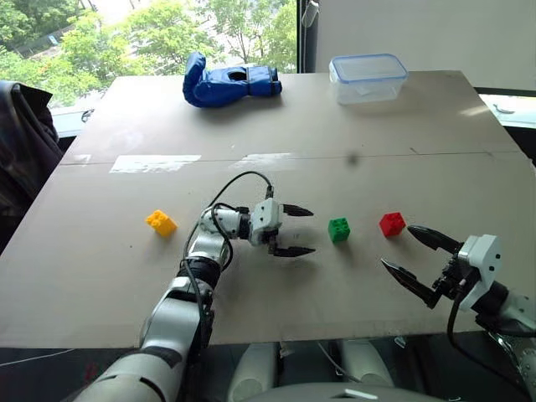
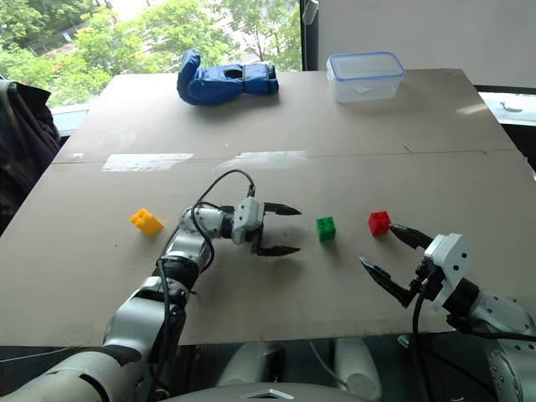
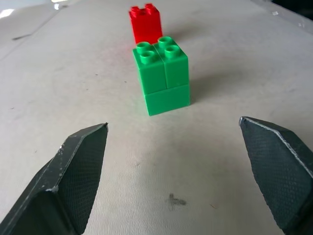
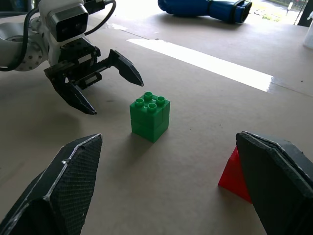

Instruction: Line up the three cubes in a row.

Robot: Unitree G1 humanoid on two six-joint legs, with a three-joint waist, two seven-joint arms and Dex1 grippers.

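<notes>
Three studded cubes rest on the brown table (image 1: 109, 276): yellow cube (image 1: 161, 222) at the left, green cube (image 1: 339, 229) in the middle, red cube (image 1: 391, 224) just right of the green. My left gripper (image 1: 300, 230) lies low over the table, pointing right at the green cube, open and empty, a short gap from it. My right gripper (image 1: 409, 257) hovers open and empty near the front right, just in front of the red cube. The left wrist view shows the green cube (image 3: 163, 77) ahead between the fingers, with the red cube (image 3: 145, 23) behind it.
A blue glove (image 1: 228, 81) lies at the table's far left-centre and a clear lidded plastic box (image 1: 368, 77) at the far right. A dark garment (image 1: 21, 142) hangs beyond the left edge. The table's front edge runs close under both arms.
</notes>
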